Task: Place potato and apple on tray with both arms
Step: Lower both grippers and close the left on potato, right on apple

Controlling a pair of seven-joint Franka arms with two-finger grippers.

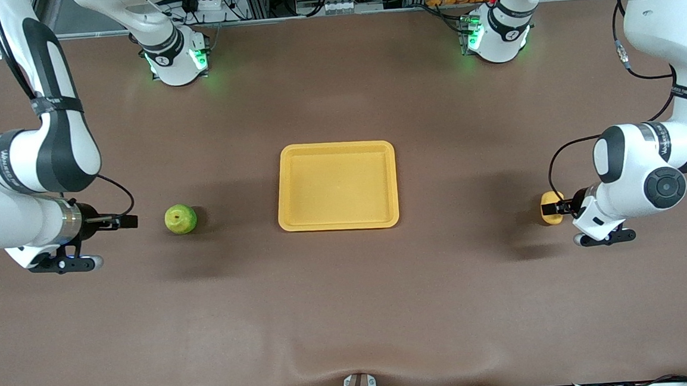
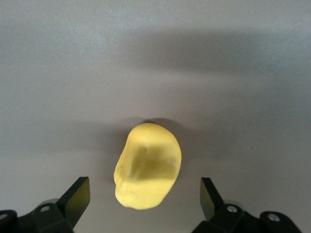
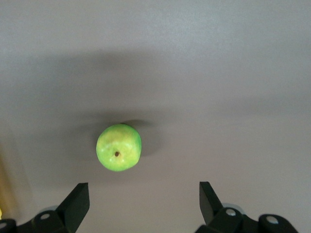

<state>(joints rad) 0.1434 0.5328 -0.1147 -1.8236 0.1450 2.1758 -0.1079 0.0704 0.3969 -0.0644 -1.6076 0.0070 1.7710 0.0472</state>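
Note:
The yellow-orange tray (image 1: 337, 185) lies mid-table with nothing in it. The green apple (image 1: 180, 219) (image 3: 119, 147) rests on the table toward the right arm's end. My right gripper (image 1: 129, 221) (image 3: 144, 191) is open beside it, and the apple sits just ahead of the fingertips, not between them. The yellow potato (image 1: 552, 210) (image 2: 147, 166) lies toward the left arm's end. My left gripper (image 1: 548, 209) (image 2: 145, 189) is open low over it. The potato lies below the fingers (image 2: 77, 194) without touching either. Part of the potato is hidden by the gripper in the front view.
A brown cloth (image 1: 351, 312) covers the whole table. The two arm bases (image 1: 175, 57) (image 1: 498, 34) stand at the table edge farthest from the front camera. Both fruits lie about level with the tray's nearer edge.

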